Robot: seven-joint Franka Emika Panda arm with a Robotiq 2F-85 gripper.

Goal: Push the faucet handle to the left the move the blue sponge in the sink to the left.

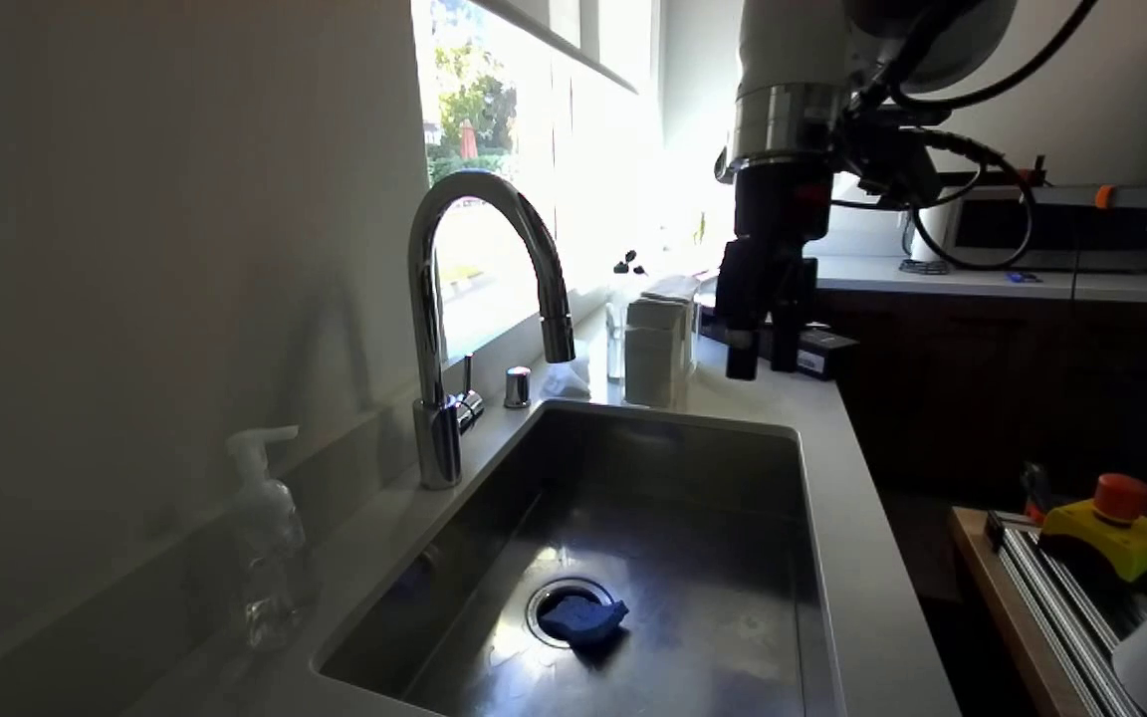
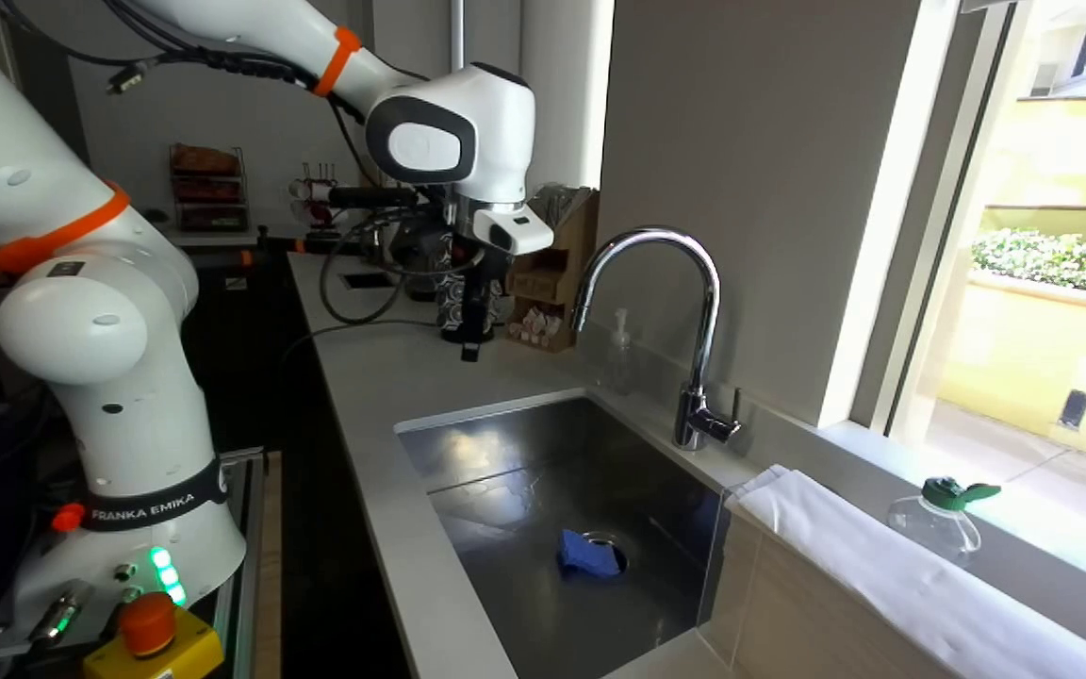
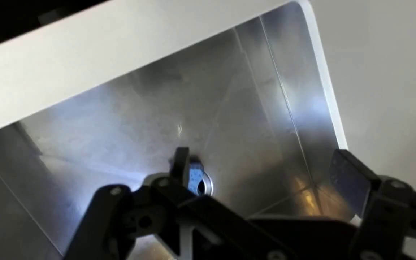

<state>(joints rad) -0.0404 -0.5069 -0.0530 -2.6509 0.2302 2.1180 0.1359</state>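
Desk (image 2: 373, 387): pale, running along the wall (image 1: 185, 249).
Soap bottle (image 1: 270, 548): clear, with a white pump (image 1: 257, 444), upright on the desk in both exterior views.
White sheet (image 2: 882, 561): lies along the top of a beige box (image 2: 788, 604) (cloth or paper, I cannot tell which).
Green-capped bottle (image 2: 934, 523): clear, near the sheet, its lid (image 2: 979, 492) sticking out sideways.
Brown shelf (image 2: 538, 286): upright on the desk, beside a partly hidden canister (image 2: 450, 300) with a black-and-white pattern.
Window (image 1: 529, 129): bright, with trees (image 1: 484, 100) and a red umbrella (image 1: 468, 140) outside.
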